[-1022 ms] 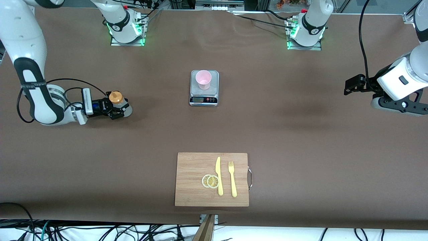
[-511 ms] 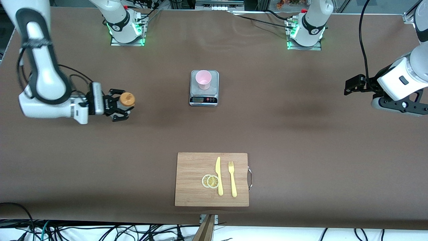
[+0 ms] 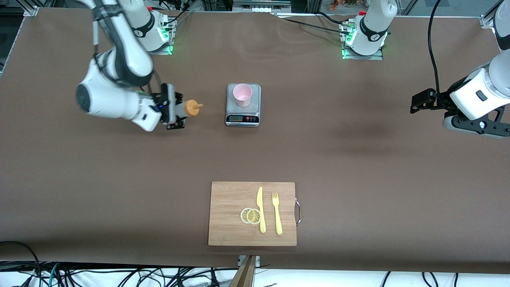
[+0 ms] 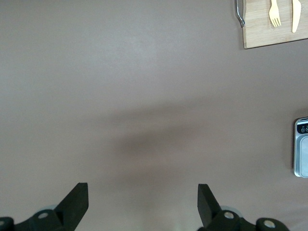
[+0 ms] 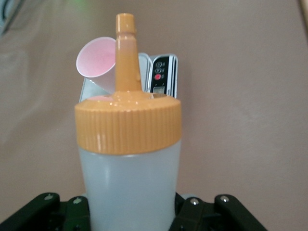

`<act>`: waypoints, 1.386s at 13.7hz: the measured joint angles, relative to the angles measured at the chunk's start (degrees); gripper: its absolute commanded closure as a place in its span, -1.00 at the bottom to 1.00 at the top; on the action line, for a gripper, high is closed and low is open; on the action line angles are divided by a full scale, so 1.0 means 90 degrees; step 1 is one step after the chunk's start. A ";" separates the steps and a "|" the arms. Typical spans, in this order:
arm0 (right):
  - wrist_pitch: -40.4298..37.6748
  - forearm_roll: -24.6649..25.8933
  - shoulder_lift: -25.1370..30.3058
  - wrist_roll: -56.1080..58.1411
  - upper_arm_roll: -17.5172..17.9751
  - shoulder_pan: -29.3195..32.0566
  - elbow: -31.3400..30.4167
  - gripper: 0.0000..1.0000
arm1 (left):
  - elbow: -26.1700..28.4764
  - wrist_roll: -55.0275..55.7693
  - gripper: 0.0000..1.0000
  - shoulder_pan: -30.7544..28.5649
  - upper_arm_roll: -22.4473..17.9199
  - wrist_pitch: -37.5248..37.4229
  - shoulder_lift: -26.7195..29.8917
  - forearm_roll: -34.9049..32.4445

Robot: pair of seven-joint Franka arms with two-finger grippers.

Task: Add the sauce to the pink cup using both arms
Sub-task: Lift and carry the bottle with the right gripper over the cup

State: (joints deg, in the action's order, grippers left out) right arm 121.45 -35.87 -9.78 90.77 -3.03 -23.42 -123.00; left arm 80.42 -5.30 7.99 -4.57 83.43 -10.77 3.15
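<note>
The pink cup (image 3: pixel 242 95) stands on a small silver kitchen scale (image 3: pixel 243 117) in the middle of the table; it also shows in the right wrist view (image 5: pixel 97 62). My right gripper (image 3: pixel 178 110) is shut on the sauce bottle (image 3: pixel 190 108), a whitish squeeze bottle with an orange cap (image 5: pixel 128 124). The bottle is held in the air, tilted on its side, its nozzle pointing toward the cup, beside the scale toward the right arm's end. My left gripper (image 3: pixel 417 103) is open and empty over bare table at the left arm's end; its fingertips (image 4: pixel 78 197) stand wide apart.
A wooden cutting board (image 3: pixel 227 199) lies nearer the front camera than the scale, with two lemon slices (image 3: pixel 250 216), a yellow knife (image 3: pixel 261 209) and a yellow fork (image 3: pixel 276 212) on it. The board's corner (image 4: pixel 269 36) and the scale's edge (image 4: pixel 301 154) show in the left wrist view.
My right arm lifted the sauce bottle off the table, carried it toward the scale and tipped it so the nozzle points at the cup. The left arm has not moved.
</note>
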 measured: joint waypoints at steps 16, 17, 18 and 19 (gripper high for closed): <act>0.0456 0.2707 0.0425 -0.4669 0.1524 -0.0849 -0.0686 0.71 | -0.0002 0.0000 -1.00 -0.0007 0.0000 0.0000 -0.0002 0.0000; 0.0381 0.2860 0.0444 -0.4869 0.1592 -0.0850 -0.0687 0.71 | -0.0002 0.0000 -1.00 -0.0009 0.0000 0.0000 -0.0002 0.0000; 0.0312 0.2993 0.0468 -0.5037 0.1643 -0.0853 -0.0692 0.71 | -0.0002 0.0000 -1.00 -0.0009 0.0000 0.0000 -0.0003 0.0000; 0.0269 0.3105 0.0486 -0.5140 0.1682 -0.0853 -0.0697 0.71 | -0.0002 0.0000 -1.00 -0.0010 0.0000 0.0000 -0.0003 0.0000</act>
State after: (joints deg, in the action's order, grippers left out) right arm 123.87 -7.92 -5.41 44.51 12.11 -31.10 -129.27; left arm 80.40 -5.30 7.90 -4.57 83.43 -10.80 3.15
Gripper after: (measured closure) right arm 0.767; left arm 0.000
